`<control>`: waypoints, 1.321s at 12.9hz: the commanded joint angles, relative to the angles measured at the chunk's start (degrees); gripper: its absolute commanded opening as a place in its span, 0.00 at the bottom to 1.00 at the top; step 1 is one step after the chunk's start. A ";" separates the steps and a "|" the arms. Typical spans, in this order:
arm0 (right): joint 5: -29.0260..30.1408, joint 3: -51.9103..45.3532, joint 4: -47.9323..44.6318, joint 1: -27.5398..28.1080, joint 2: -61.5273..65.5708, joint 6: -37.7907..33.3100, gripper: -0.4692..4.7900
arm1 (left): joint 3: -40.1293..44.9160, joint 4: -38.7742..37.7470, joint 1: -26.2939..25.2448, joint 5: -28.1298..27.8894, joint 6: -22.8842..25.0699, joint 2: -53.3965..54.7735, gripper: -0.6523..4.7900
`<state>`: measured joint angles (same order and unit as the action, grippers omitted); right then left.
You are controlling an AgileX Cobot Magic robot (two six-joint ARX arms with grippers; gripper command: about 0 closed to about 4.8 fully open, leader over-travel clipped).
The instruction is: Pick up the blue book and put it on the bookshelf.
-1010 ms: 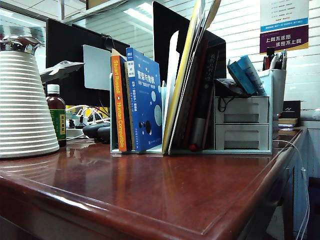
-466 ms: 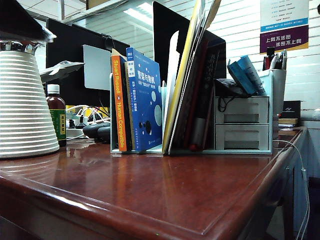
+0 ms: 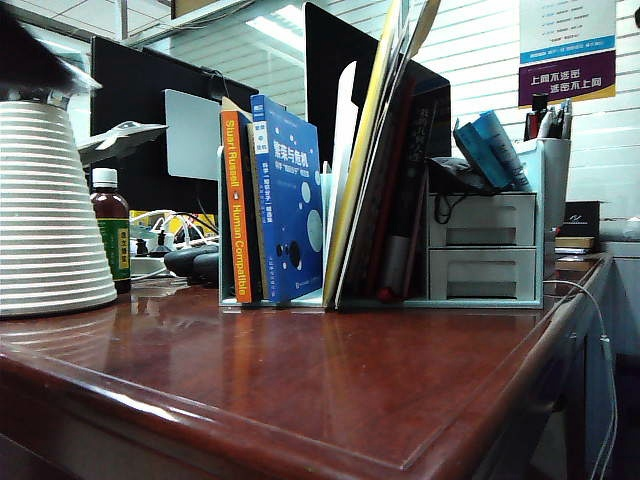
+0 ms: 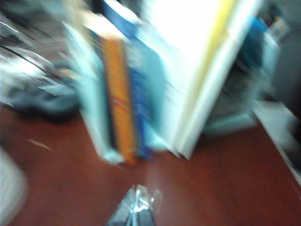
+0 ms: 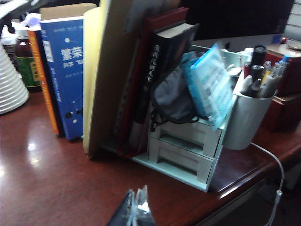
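task looks essentially finished: blue book [image 3: 291,205] standing upright in bookshelf [image 3: 222,225], pressed between orange-spined book [image 3: 236,210] and a thin divider, resting on the rack's low base. left end effector [image 4: 136,207] pinched shut and empty, hanging over bare desk [image 3: 330,380] in front of the rack, view blurred. right end effector [image 5: 137,207] likewise closed, holding nothing, above the desk near grey drawer organizer [image 5: 181,153]. likely nothing left but retreat. readable: "stuart russell" and "human compatible" on the orange spine; white chinese title on blue cover, characters too small to read reliably.

Blue book [image 3: 290,200] upright in bookshelf [image 3: 222,225], beside orange-spined book [image 3: 236,205]
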<state>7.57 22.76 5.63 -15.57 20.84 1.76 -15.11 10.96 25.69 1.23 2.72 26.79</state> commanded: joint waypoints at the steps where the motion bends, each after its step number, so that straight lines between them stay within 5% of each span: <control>1: 0.00 0.35 -0.72 -0.02 -0.09 -0.20 0.08 | 5.42 -7.87 -13.62 -0.52 -0.17 -17.05 0.11; 4: -0.02 0.33 -0.66 -0.04 -0.04 -0.20 0.08 | 12.44 -14.12 -19.61 2.27 -2.38 -26.67 0.11; 8: 0.02 0.33 -0.70 -0.04 -0.35 -0.20 0.08 | 14.73 -17.35 -19.54 1.60 -6.34 -26.67 0.11; 17: -0.66 0.33 -0.74 0.00 -0.42 -1.66 0.08 | 14.71 -17.35 -19.54 1.53 -6.19 -26.67 0.12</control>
<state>7.57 22.76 5.56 -15.57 20.45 1.76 -0.45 -6.70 6.20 2.46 -3.33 0.05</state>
